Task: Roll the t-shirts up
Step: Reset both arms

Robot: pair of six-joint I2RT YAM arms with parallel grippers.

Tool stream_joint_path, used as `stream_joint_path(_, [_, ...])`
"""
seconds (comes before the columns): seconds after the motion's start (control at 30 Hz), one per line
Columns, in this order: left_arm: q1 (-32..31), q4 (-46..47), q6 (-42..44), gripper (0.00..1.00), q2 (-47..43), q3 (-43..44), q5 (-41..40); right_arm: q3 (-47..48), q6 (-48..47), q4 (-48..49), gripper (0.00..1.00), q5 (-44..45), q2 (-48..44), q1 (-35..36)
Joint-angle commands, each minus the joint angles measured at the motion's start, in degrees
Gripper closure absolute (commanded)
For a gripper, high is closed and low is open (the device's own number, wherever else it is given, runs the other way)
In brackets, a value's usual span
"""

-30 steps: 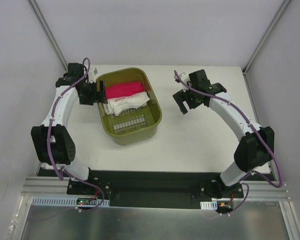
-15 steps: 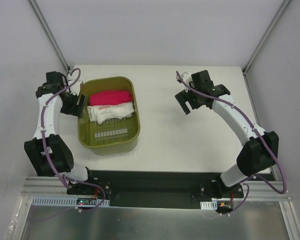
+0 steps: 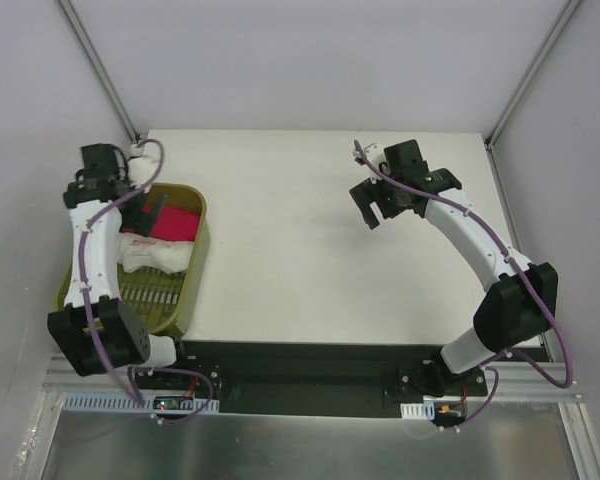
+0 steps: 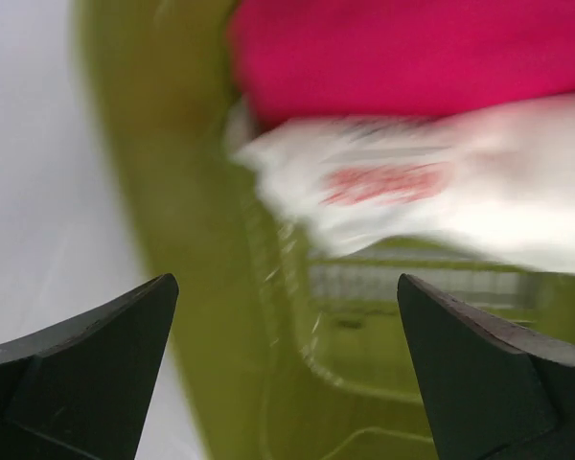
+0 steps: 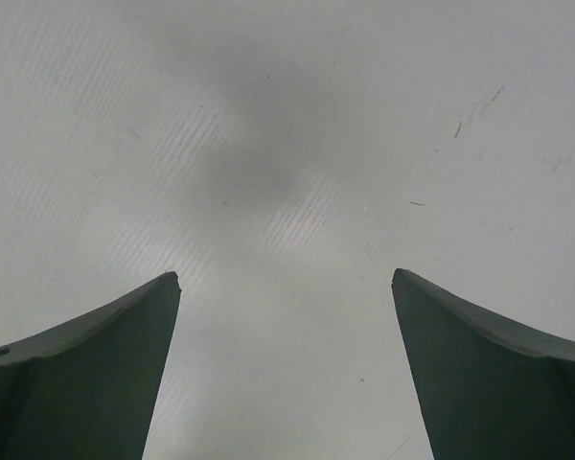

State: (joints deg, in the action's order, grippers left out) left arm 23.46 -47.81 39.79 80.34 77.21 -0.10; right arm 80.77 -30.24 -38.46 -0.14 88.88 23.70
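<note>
Once rolled, seemingly stowed in the olive basket [image 3: 192,275], kept aside likely to free rolling room: bare slats [image 3: 145,300] at its near end, then the white t-shirt [image 3: 150,255], then the pink bundle [image 3: 175,225] farthest. Over that far end, left gripper [image 3: 152,212] spread, empty. Well right of the basket, right gripper [image 3: 377,212] spread over the table [image 3: 280,260].

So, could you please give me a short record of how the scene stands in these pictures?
basket: olive green, at the left edge of the table
pink t-shirt: rolled, at the far end of the basket
white t-shirt: red print, bundled in the basket, on the near side of the pink one and against it
left gripper: open, empty, above the basket by the shirts
right gripper: open, empty, over bare table on the right
</note>
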Motion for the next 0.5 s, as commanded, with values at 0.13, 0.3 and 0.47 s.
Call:
stream_joint_path(0.13, [-28.01,0.61,-16.58,0.01,-6.60,9.70,1.33,2.81,1.85,-1.53,0.04,-0.48,-1.25,-0.32])
stream_joint_path(0.3, [-39.52,1.93,-19.22,0.01,2.27,20.07,1.94,1.67,1.41,-1.18,0.04,2.51,-2.92,-0.68])
stream_joint_path(0.47, [-46.22,2.55,-20.19,0.01,10.61,27.54,4.40,1.76,2.02,-2.94,0.04,-3.11,-5.55,-1.99])
